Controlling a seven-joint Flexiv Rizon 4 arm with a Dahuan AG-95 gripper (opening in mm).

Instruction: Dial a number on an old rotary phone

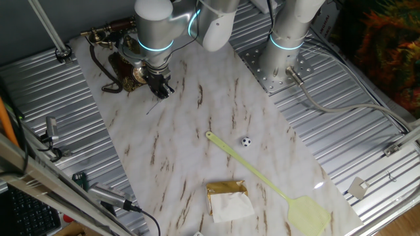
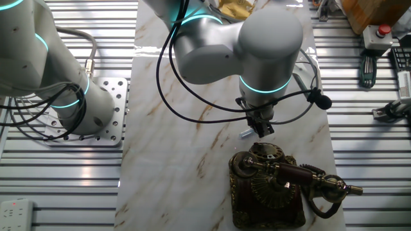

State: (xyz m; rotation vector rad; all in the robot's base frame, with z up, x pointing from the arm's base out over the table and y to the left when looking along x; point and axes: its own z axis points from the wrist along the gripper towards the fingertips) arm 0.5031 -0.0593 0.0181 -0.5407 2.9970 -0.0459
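The old rotary phone (image 2: 270, 192) stands at the near end of the marble sheet, dark brown, with its round brass dial (image 2: 266, 154) facing up and its ornate handset (image 2: 292, 173) lying across the cradle. In the other fixed view the phone (image 1: 121, 62) sits at the far left corner, half hidden by the arm, with its dark cord (image 1: 98, 65) looping off to the left. My gripper (image 2: 262, 127) points down just beyond the dial's far edge, slightly above it. Its black fingers (image 1: 159, 86) look pressed together, shut, with a thin, clear stick held between them.
A yellow fly swatter (image 1: 262, 177), a small black-and-white ball (image 1: 245, 141) and a gold-wrapped packet (image 1: 228, 198) lie on the marble sheet (image 1: 197, 131). The arm's base (image 1: 282, 59) is bolted beside it. Tools (image 2: 366, 64) and a red button box (image 2: 383, 30) sit on the ribbed metal.
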